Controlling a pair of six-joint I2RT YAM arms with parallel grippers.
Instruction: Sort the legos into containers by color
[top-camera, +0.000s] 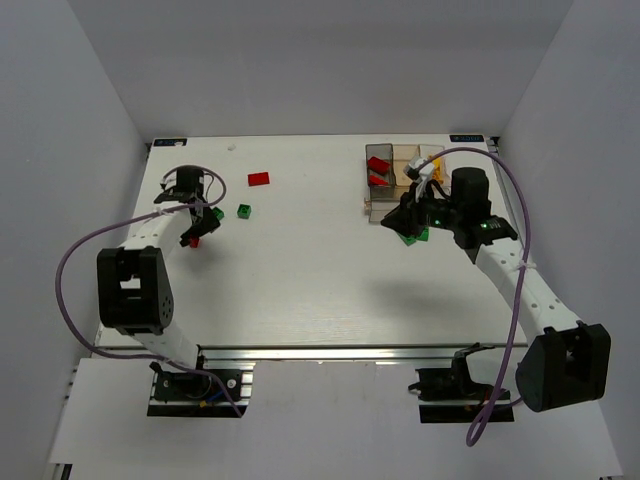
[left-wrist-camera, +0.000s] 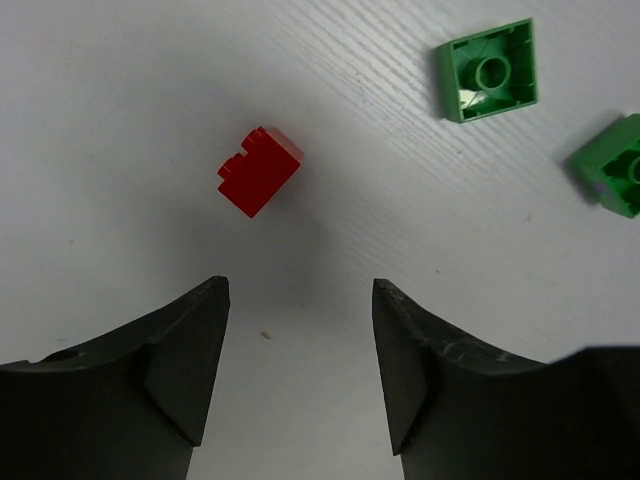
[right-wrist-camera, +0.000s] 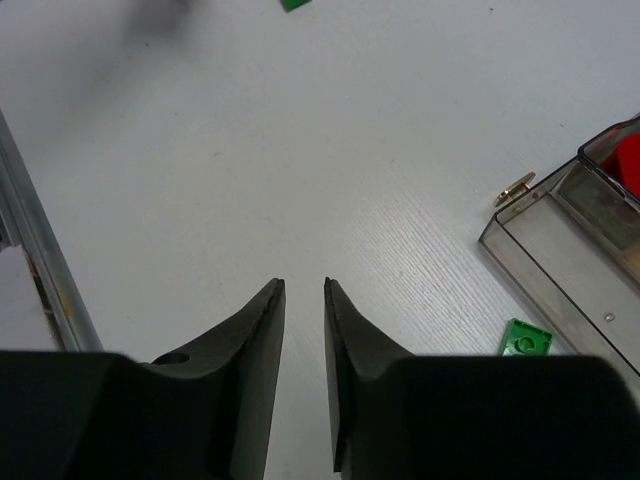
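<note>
Near rail: aluminium rail (top-camera: 300, 352) runs along the near tabletop (top-camera: 320, 290) edge and carries both arm bases.
Left gripper: left gripper (left-wrist-camera: 299, 287) is spread wide with nothing in it, above the bare tabletop. Likely set wide so the fingers can straddle the brick ahead.
Red lego: small red lego (left-wrist-camera: 260, 170) lies loose just ahead of the left fingers and a bit left of centre. Probably the next pick.
Right gripper: right gripper (right-wrist-camera: 303, 284) shows only a narrow gap and holds nothing. It hangs near the tray, likely for a short reach.
Green lego by tray: green lego (right-wrist-camera: 527, 338) sits on the tabletop just beside the tray wall, unsorted.
Other greens: two green legos (left-wrist-camera: 488, 70) (left-wrist-camera: 615, 165) lie studs-down, right of the red one.
Flat red: red lego (top-camera: 259, 179) lies alone, farther out.
Containers: containers (top-camera: 392, 149) stand at the far right. There is red in the left bin and yellow in the right.
Brass bit: small brass piece (right-wrist-camera: 515, 188) at the tray corner, can't tell what it is.
Writing: none readable. The far-corner marks are too small.
</note>
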